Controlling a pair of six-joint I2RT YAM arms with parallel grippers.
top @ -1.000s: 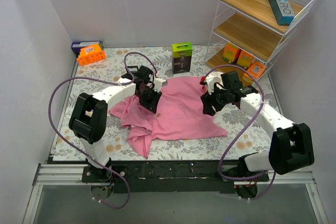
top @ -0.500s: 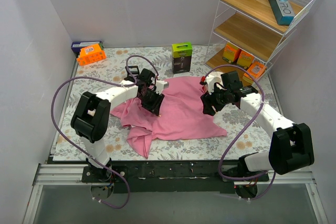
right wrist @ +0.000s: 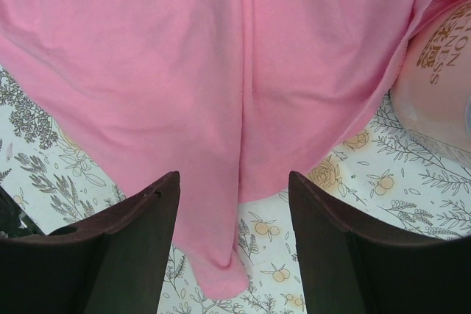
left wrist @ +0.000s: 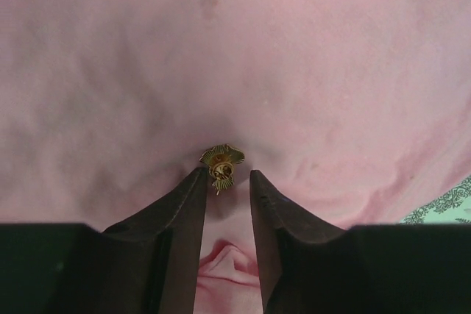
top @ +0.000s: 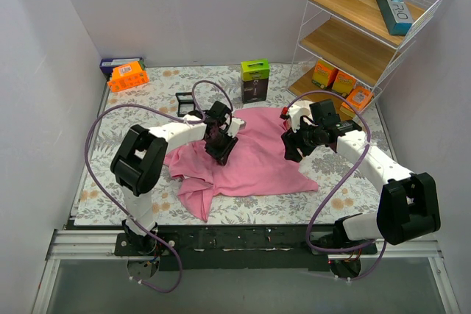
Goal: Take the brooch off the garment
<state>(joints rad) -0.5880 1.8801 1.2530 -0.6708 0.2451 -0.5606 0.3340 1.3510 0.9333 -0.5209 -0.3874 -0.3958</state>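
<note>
Straddling a small gold fan-shaped metal brooch (left wrist: 221, 166), the left gripper (left wrist: 226, 175) holds its fingers narrowly parted, not closed on it.
The brooch sits pinned to the large rumpled pink cloth garment (top: 254, 158); the right gripper (right wrist: 234, 182) hangs wide open, empty, above the garment's edge.

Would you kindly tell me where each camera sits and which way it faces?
Top external: high behind the bases, looking down on the table; both arms show.
Left wrist: on the left arm, close over the garment; its fingers flank the brooch.
Right wrist: on the right arm, over the garment's edge; its fingers show.
Shared: the garment appears in all three.
</note>
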